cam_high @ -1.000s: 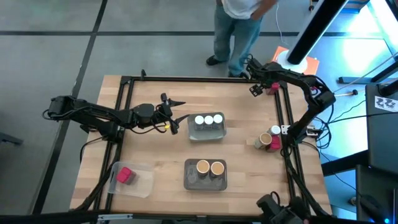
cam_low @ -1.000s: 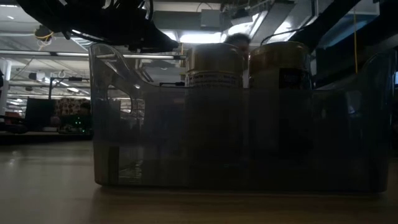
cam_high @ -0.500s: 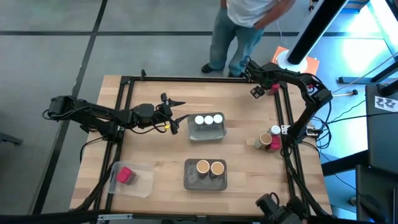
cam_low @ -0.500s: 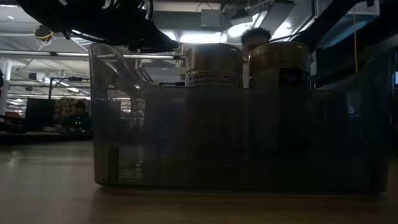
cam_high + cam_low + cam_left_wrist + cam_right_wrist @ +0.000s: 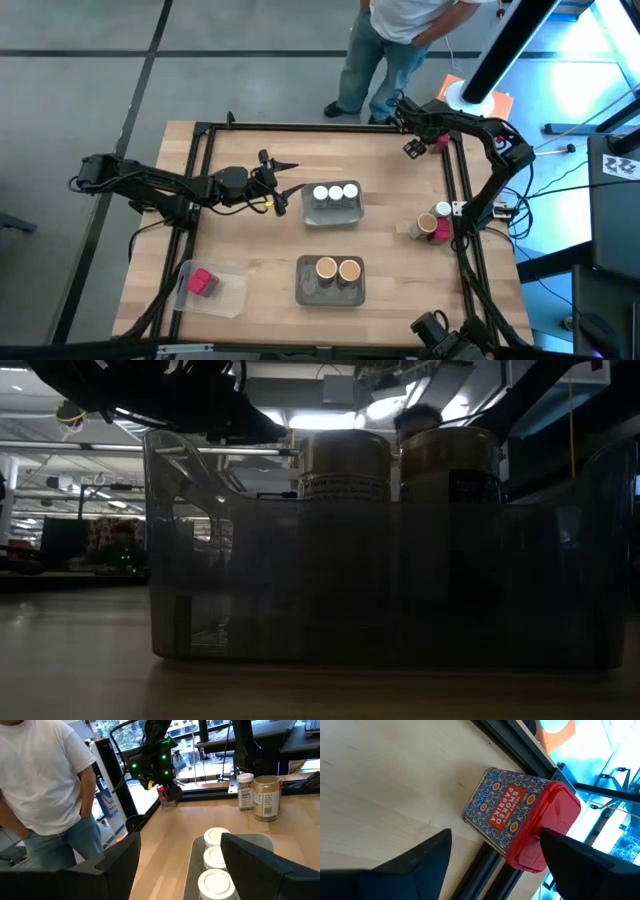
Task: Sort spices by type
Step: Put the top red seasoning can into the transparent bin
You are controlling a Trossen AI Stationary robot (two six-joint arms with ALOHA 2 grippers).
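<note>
Reaching to the far right corner of the surface (image 5: pixel 380 170), the right pincer (image 5: pixel 414 143) has shifted only slightly over the last second, and its fingers have narrowed a little while staying apart around the smoked paprika tin (image 5: pixel 520 817), which stands upright by the frame rail, not yet clamped. That suggests a grasp is about to begin. The left pincer (image 5: pixel 288 176) has not moved; it waits with fingers apart beside the tray (image 5: pixel 311 216) of three white-lidded jars (image 5: pixel 335 193). Two tan-topped cylinders (image 5: pixel 338 269) sit in a second tray, one red packet (image 5: pixel 201 281) in a third. Three more containers (image 5: pixel 432 225) stand unsorted near the right edge.
</note>
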